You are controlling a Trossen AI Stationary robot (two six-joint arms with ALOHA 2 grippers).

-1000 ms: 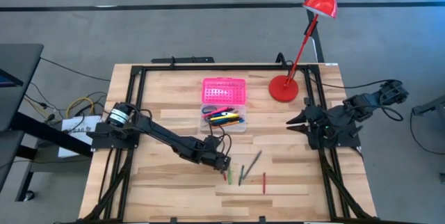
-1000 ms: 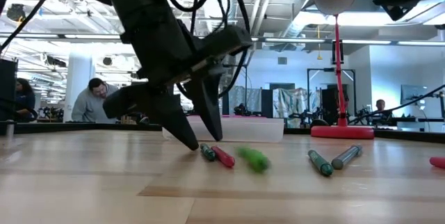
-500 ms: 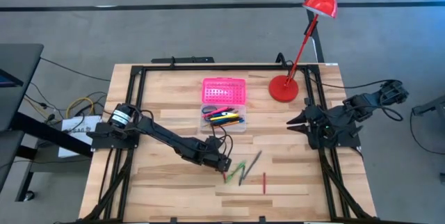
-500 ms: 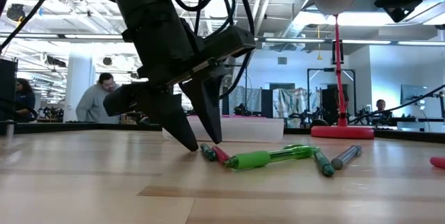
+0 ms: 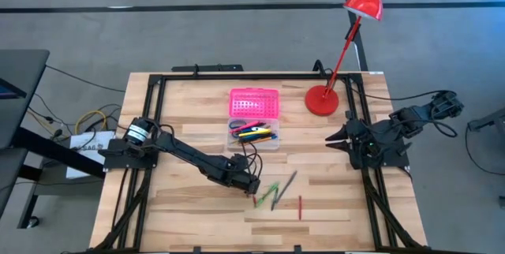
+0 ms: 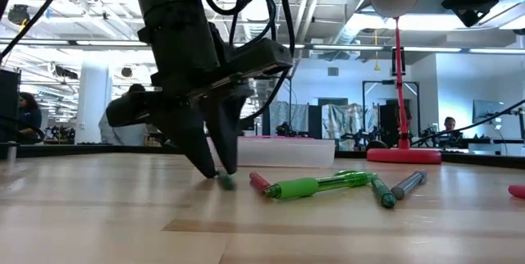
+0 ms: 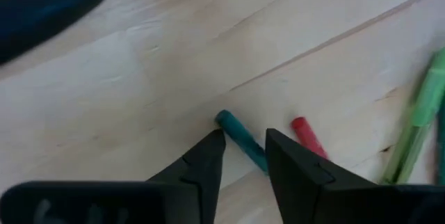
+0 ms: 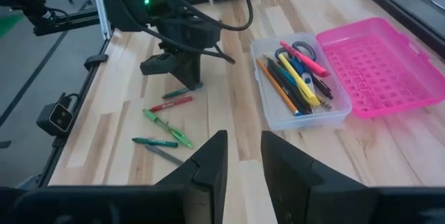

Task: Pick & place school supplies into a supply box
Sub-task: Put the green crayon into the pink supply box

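My left gripper [image 5: 253,190] points down at the table's middle front, its fingers [image 6: 218,174] narrowed about a teal pen [image 7: 240,139] lying flat on the wood. Next to that pen lie a red pen [image 7: 306,135] and a light green pen [image 6: 316,185], whose far end rests on a dark green pen [image 6: 379,192]. A grey pen [image 5: 289,181] and another red one [image 5: 300,207] lie farther right. The supply box [image 5: 254,135] holds several pens, and its pink lid [image 5: 254,102] is laid open behind it. My right gripper [image 5: 329,138] waits, open, at the table's right edge. My left gripper comes from above, pointing down, with one finger [image 7: 208,156] on each side of the teal pen near its free end [image 7: 228,122]. The pen runs slantwise across the gap between the fingers. It lies flat on the table.
The red desk lamp's base [image 5: 321,99] stands at the far right, and its arm leans up over the back edge. The black frame [image 5: 237,75] runs around the tabletop. Bare wood lies left of the pens [image 5: 181,199] and between the box and my right gripper [image 5: 304,140].
The light green pen swung round and came to rest slanting, its end on the dark green pen. My left gripper then shifted a little toward the table's left and narrowed its fingers. The teal pen's end slid left with it, away from the red pen.
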